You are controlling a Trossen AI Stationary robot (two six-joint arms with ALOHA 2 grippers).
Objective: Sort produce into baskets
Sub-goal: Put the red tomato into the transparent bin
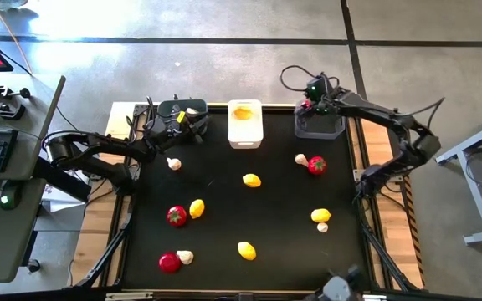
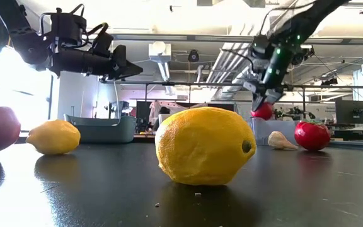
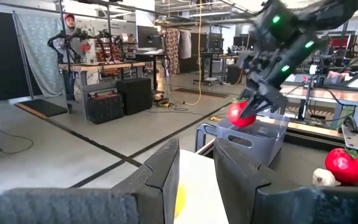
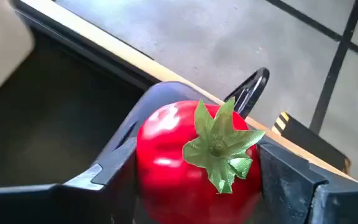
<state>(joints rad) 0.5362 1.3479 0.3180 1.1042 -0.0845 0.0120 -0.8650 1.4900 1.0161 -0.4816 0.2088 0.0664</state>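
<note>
My right gripper (image 1: 308,105) is shut on a red round piece with a green top (image 4: 185,155), above the right dark grey basket (image 1: 319,125) at the table's far right. My left gripper (image 1: 199,119) is open and empty, raised between the left dark grey basket (image 1: 181,109) and the white basket (image 1: 245,134), which holds a yellow piece (image 1: 243,113). Loose red, yellow and whitish pieces lie on the black tabletop. My right gripper pinches the red piece by its two opposite sides (image 4: 148,155) between its two fingers, which come from above and point down. The green top (image 4: 219,146) faces the wrist. The piece hangs lifted clear, just over the basket's rim (image 3: 253,127).
On the table lie a red piece (image 1: 316,165) with a whitish one (image 1: 301,159), yellow pieces (image 1: 252,180) (image 1: 197,208) (image 1: 247,250) (image 1: 321,216), red pieces (image 1: 176,216) (image 1: 170,262) and whitish ones (image 1: 174,164) (image 1: 186,257). A person stands far off in the room (image 3: 70,37).
</note>
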